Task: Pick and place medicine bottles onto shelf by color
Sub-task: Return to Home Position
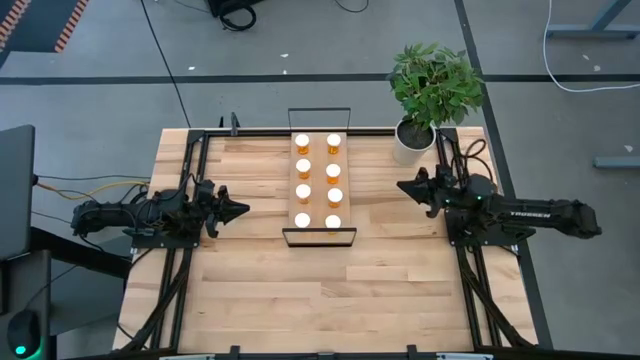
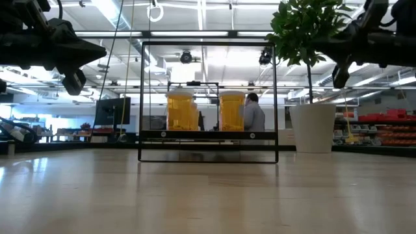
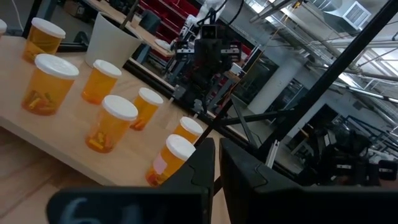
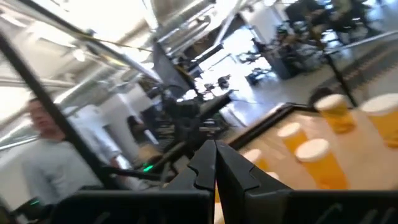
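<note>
Low view: two bottles [image 2: 181, 112] at the shelf [image 2: 208, 135] front hide the six behind. Right wrist view: bottles blurred, contents illegible. Left wrist view: nearest bottle [image 3: 165, 162] partly covered by the left gripper [image 3: 217, 147].

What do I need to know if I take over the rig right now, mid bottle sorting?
Left gripper: shut, empty, raised off the shelf's left side.
Right gripper: shut, empty, raised off the shelf's right side, near the plant pot.
All eight medicine bottles stand on the shelf in two lines of four; none lies on the tabletop.
Done: placing looks complete.
Left: probably only parking both arms. Check the colour grouping, since the white caps hide most bodies from above.
</note>
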You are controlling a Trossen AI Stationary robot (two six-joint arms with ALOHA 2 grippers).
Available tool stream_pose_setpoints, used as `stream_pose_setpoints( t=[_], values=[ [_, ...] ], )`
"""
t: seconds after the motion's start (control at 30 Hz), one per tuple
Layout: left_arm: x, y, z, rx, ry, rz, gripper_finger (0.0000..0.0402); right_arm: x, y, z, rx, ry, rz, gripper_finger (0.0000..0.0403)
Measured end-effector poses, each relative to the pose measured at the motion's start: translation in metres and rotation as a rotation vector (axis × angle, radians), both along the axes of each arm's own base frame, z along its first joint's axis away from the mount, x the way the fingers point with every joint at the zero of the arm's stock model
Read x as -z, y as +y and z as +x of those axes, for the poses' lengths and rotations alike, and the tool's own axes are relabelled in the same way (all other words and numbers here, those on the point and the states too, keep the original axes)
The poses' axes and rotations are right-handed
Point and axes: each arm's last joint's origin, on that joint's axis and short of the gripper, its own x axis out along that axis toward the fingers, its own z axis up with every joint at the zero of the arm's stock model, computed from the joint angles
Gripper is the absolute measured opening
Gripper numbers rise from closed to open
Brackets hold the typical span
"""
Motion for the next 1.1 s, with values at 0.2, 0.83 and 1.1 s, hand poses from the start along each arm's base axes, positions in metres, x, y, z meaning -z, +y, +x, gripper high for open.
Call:
stream_pose_setpoints(
  t=[0.2,0.83,1.1],
  values=[
    [0.000,0.000,0.000,0.000,0.000,0.000,0.0035,0.004,0.000,-0.012,-0.083,0.025,0.027,0.0011],
    [0.000,0.000,0.000,0.000,0.002,0.000,0.0034,0.021,0.022,-0.014,-0.089,0.191,0.035,0.0010],
    [0.000,0.000,0.000,0.000,0.001,0.000,0.0039,0.019,0.022,-0.015,0.058,0.200,-0.100,0.0010]
  ],
)
